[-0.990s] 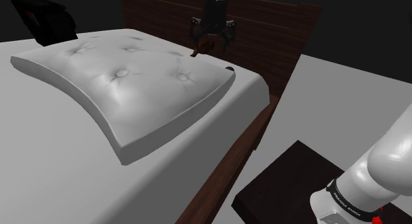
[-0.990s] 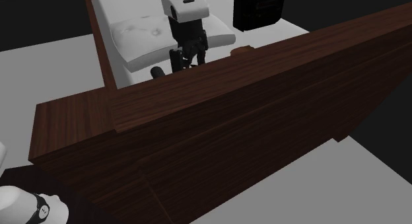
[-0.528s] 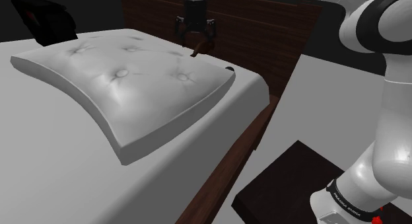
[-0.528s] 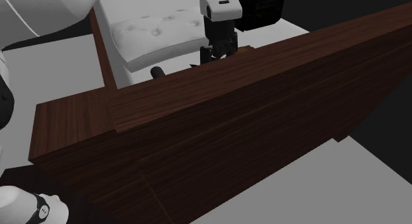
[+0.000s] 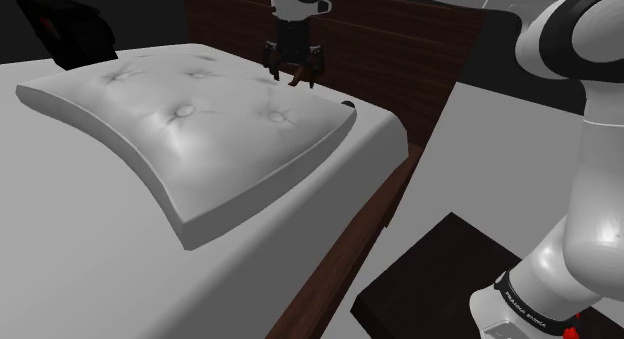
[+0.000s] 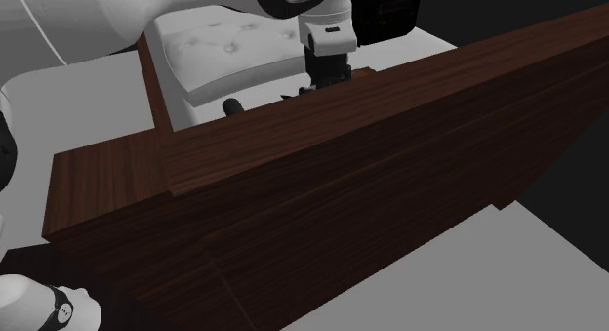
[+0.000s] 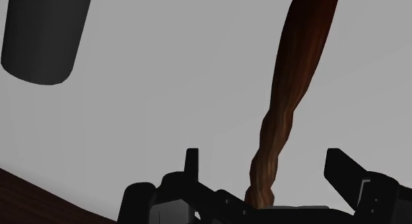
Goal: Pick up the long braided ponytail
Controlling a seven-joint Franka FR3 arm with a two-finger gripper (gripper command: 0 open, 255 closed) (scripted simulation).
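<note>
Since a second ago the gripper (image 5: 291, 75) has shifted toward the shoulder view's left and come a little lower, just behind the tufted pillow (image 5: 190, 127). Its jaws stand apart. The brown braided ponytail (image 7: 290, 90) lies on the white sheet (image 7: 165, 90) between them, apparently untouched. To grasp well, I think it should descend further, keep the braid centred, and then close firmly.

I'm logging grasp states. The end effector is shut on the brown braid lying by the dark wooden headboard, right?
Not shut. The wrist view shows the end effector open: its fingers stand apart on either side of the brown braid, neither touching it. The braid does lie by the dark wooden headboard.
</note>
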